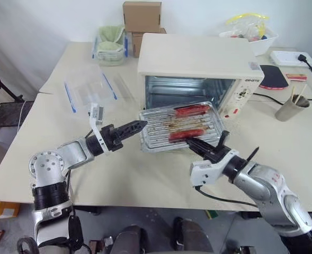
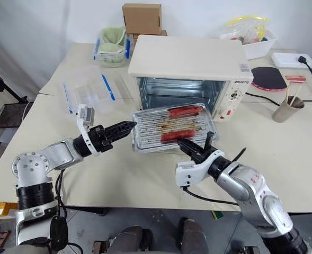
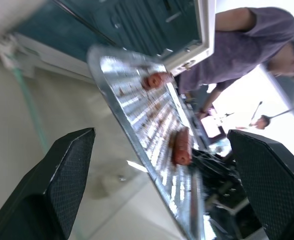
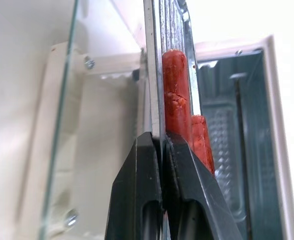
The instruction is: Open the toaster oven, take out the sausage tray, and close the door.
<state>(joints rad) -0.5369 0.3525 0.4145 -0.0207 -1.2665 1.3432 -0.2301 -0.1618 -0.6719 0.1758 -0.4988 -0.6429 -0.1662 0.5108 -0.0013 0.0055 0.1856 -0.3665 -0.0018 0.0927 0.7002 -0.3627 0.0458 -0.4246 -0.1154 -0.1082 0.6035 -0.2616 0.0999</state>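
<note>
The cream-white toaster oven (image 1: 198, 55) stands at the middle back of the table with its cavity open. Its glass door (image 4: 57, 150) hangs down, mostly hidden under the tray. The silvery sausage tray (image 1: 161, 132) is out in front of the opening and carries two red sausages (image 1: 192, 110). My right gripper (image 1: 194, 143) is shut on the tray's near rim. My left gripper (image 1: 139, 126) is open beside the tray's left edge, apart from it. Its wide-spread fingers (image 3: 62, 170) frame the tray (image 3: 137, 115).
A clear plastic box with blue clips (image 1: 89, 90) lies left of the oven. Behind it are a container of green things (image 1: 109, 45) and cardboard boxes (image 1: 142, 16). A paper cup with sticks (image 1: 292, 108) and a cable are at the right. A person (image 3: 246, 40) is off to the right.
</note>
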